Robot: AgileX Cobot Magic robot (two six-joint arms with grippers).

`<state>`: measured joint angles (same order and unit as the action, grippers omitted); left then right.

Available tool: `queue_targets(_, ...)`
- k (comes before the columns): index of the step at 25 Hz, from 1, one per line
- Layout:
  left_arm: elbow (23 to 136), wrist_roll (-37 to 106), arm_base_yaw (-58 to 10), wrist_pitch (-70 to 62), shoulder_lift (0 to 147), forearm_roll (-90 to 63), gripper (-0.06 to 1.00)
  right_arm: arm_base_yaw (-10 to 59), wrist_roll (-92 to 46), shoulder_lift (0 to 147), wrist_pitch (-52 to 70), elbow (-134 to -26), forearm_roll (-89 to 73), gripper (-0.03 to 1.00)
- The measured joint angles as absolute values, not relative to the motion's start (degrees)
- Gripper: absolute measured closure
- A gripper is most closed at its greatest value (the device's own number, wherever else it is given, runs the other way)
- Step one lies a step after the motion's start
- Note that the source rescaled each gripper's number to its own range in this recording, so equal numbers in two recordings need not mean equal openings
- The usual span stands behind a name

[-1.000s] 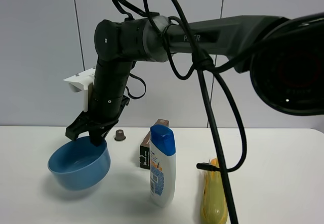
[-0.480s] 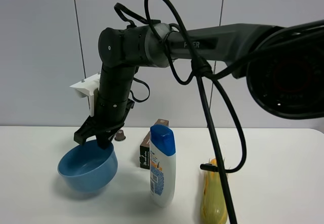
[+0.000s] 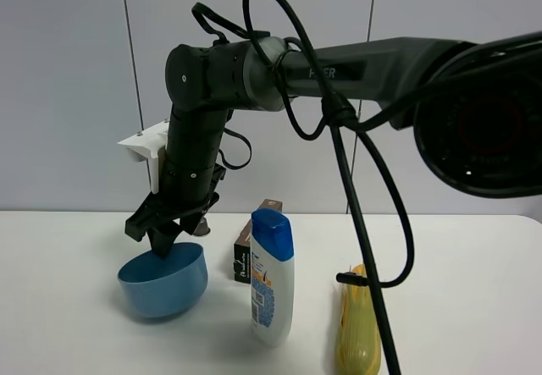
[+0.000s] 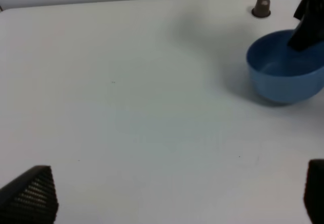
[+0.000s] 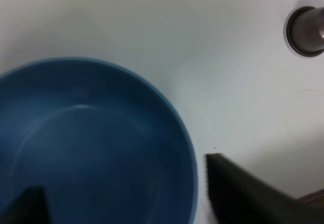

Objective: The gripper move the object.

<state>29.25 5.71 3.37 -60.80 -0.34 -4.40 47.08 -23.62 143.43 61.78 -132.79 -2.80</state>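
Note:
The light-blue bowl (image 3: 161, 286) sits on the white table at the left, tilted, with its rim raised on the gripper's side. My right gripper (image 3: 166, 241) has reached across to it from above and is open around the near rim, one finger inside the bowl and one outside. The right wrist view shows the bowl (image 5: 91, 148) between the two fingertips (image 5: 230, 183). My left gripper (image 4: 172, 193) is open and empty above bare table. From there the bowl (image 4: 283, 80) lies well off to one side.
A white shampoo bottle with a blue cap (image 3: 272, 278) stands just right of the bowl. A brown box (image 3: 246, 255) stands behind the bottle. A corn cob (image 3: 357, 328) lies at the front right. A small brown capsule (image 4: 261, 7) sits behind the bowl.
My right gripper has moved to the right with the bowl's rim between its fingers. The bowl has slid right toward the shampoo bottle and is tipped up less.

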Motion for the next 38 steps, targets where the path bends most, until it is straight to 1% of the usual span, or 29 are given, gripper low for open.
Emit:
queue_targets(1, 29.25, 5.71, 3.37, -60.8, -0.34, -4.4, -0.06, 47.08, -23.56, 143.36, 61.78, -132.79, -2.8, 0.27)
queue_targets(2, 29.25, 5.71, 3.37, -60.8, -0.34, -4.4, -0.06, 47.02, -23.5, 143.25, 61.78, -132.79, -2.8, 0.24)
queue_targets(6, 29.25, 5.71, 3.37, -60.8, -0.34, -4.4, -0.06, 46.9, -23.46, 142.72, 61.56, -132.79, -2.8, 0.21)
queue_targets(11, 29.25, 5.71, 3.37, -60.8, -0.34, -4.4, -0.06, 46.84, -23.44, 140.43, 61.14, -132.79, -2.86, 0.2)
queue_targets(19, 29.25, 5.71, 3.37, -60.8, -0.34, -4.4, -0.06, 46.84, -23.33, 131.88, 59.92, -132.79, -2.86, 0.2)
queue_targets(27, 29.25, 5.71, 3.37, -60.8, -0.34, -4.4, -0.06, 45.95, -18.49, 123.99, 58.8, -132.79, -0.35, 0.21)
queue_targets(31, 29.25, 5.71, 3.37, -60.8, -0.34, -4.4, -0.06, 44.45, -15.83, 121.47, 60.93, -132.79, 4.21, 0.21)
queue_targets(38, 29.25, 5.71, 3.37, -60.8, -0.34, -4.4, -0.06, 43.28, -14.4, 116.47, 65.57, -132.79, 6.93, 0.21)
